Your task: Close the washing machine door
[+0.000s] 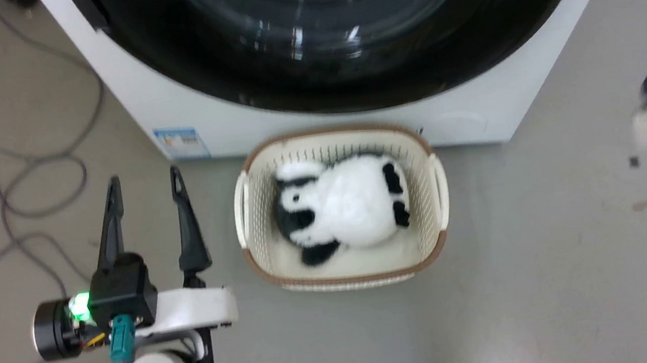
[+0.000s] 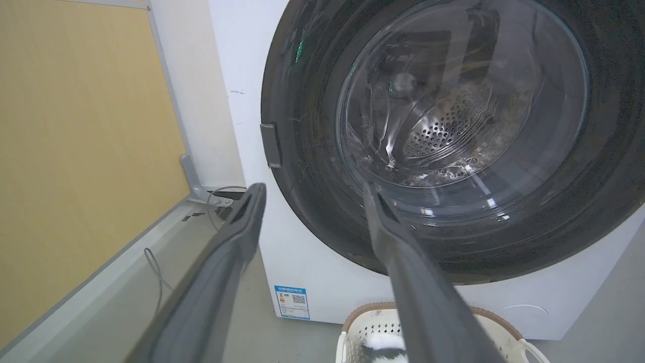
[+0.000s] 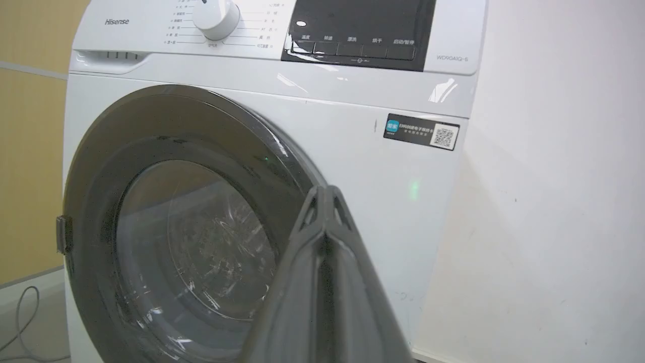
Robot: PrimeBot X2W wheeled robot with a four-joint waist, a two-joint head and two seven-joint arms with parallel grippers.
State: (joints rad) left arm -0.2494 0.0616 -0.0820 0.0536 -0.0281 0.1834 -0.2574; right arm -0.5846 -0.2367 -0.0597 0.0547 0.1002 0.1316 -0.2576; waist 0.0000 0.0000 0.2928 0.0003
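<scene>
The washing machine door (image 1: pixel 340 23) is a big round slab of glossy black plastic with a bulging glass window. It hangs on the front of the washer (image 1: pixel 178 119) and reaches nearly from the washer's left edge to its right edge. I judge it fairly heavy and stiff, free to swing only on its hinge, so it wants a flat push rather than a pinch. The black ring is smooth and a finger could slide on it. The glass bowl is the fragile part and is best left alone, so the ring is the place to press. A small grey block (image 2: pixel 270 146) sits on the ring at the washer's left edge; I cannot tell whether it is a catch or a hinge. In both wrist views the door looks flat against the washer front, shut or very nearly so, and it may need only a last press to latch.

The left gripper (image 1: pixel 144 179) has its fingers spread wide with nothing between them. It hovers low, just left of a basket (image 1: pixel 247 216) holding a toy panda (image 1: pixel 345 203), and points at the door's lower left part without touching it. The right gripper (image 3: pixel 325 190) has its fingers pressed together on nothing. It is aimed near the door's right rim, but I cannot tell whether it touches.
</scene>
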